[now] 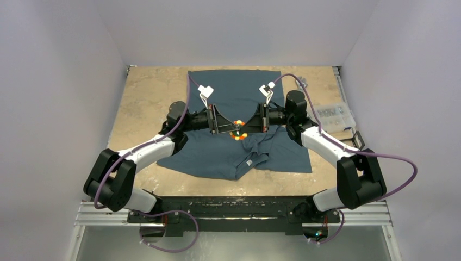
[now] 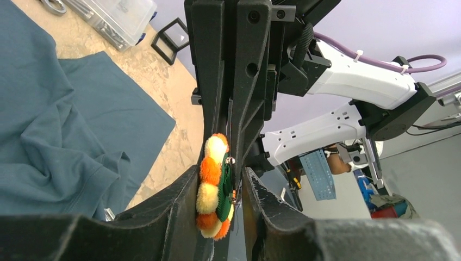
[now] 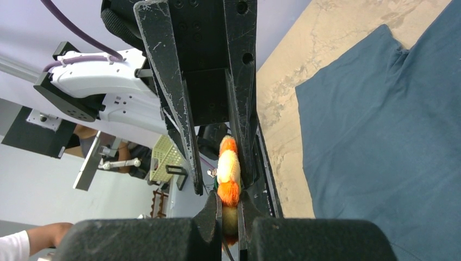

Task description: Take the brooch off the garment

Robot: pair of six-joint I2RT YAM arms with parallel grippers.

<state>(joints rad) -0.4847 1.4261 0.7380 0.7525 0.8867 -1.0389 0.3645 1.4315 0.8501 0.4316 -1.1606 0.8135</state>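
On one table [image 1: 147, 98], one garment [image 1: 282, 155]; right hand pinches one brooch, left hand is still part open around it.

Your top camera looks down from above and behind the bases over the whole table [image 1: 147, 103]. Each wrist camera sits close, the left behind the left gripper [image 2: 220, 179] facing the right arm [image 2: 353, 81], the right behind the right gripper [image 3: 229, 198] facing the left arm [image 3: 98, 76]. All three share the brooch [image 1: 238, 132].
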